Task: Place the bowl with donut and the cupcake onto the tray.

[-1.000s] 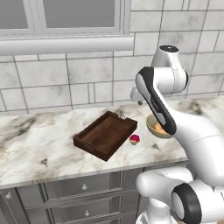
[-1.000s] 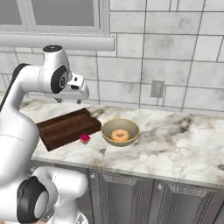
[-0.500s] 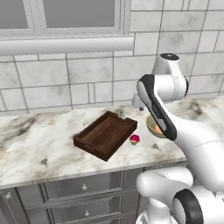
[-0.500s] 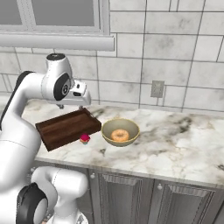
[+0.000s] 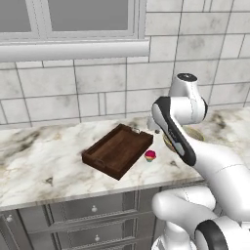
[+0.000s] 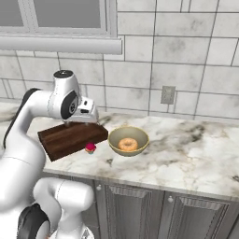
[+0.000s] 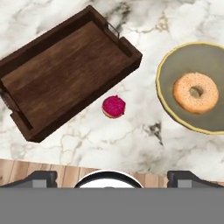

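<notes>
The dark brown tray [image 6: 70, 137] lies empty at an angle on the marble counter. Just off its near right corner stands the pink-frosted cupcake [image 6: 90, 148], on the counter. Right of that is the olive-tan bowl [image 6: 128, 138] with the glazed donut [image 6: 127, 144] in it. My gripper [image 6: 84, 122] hangs open and empty high above the counter on the near side of the tray, touching nothing. In the hand view I look down past the wide-set gripper [image 7: 113, 177] at the tray [image 7: 65, 74], the cupcake [image 7: 113, 106], the bowl [image 7: 175, 65] and the donut [image 7: 195, 92]. The left base view shows the tray [image 5: 117, 150] and the cupcake [image 5: 150, 156].
A tiled wall with a wall socket [image 6: 167, 94] and a window sill [image 6: 60, 44] stands behind the counter. Bare marble counter [image 6: 186, 154] stretches to the right of the bowl. Drawers and cabinet doors sit below the front edge.
The hand has come down toward the cupcake as the arm folded. Tray, cupcake, bowl and donut have not moved. The jaws stay open.
</notes>
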You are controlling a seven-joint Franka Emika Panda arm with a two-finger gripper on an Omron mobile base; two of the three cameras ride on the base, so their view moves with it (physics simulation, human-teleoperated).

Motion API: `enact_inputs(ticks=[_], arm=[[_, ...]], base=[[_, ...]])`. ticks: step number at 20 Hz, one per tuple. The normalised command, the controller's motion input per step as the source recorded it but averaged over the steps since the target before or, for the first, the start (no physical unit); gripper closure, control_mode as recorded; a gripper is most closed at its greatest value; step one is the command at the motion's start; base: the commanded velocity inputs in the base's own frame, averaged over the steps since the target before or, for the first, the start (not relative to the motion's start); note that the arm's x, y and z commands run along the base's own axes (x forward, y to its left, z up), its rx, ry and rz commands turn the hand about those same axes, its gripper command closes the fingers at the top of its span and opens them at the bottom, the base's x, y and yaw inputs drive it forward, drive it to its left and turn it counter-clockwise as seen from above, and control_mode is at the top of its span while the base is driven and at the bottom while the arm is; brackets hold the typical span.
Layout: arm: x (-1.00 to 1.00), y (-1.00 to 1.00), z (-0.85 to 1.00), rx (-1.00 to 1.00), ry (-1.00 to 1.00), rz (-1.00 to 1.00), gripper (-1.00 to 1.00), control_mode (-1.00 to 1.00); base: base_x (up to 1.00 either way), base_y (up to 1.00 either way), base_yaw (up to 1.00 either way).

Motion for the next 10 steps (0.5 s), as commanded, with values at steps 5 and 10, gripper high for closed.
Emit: enact_inputs(ticks=[5,10], arm=[[0.00,0.00,-0.50,0.00,0.00,0.10,-1.00,-1.00],[0.00,0.00,-0.44,0.00,0.00,0.06,-1.00,-1.00]], base=[[0.00,0.00,0.00],[0.00,0.00,0.00]])
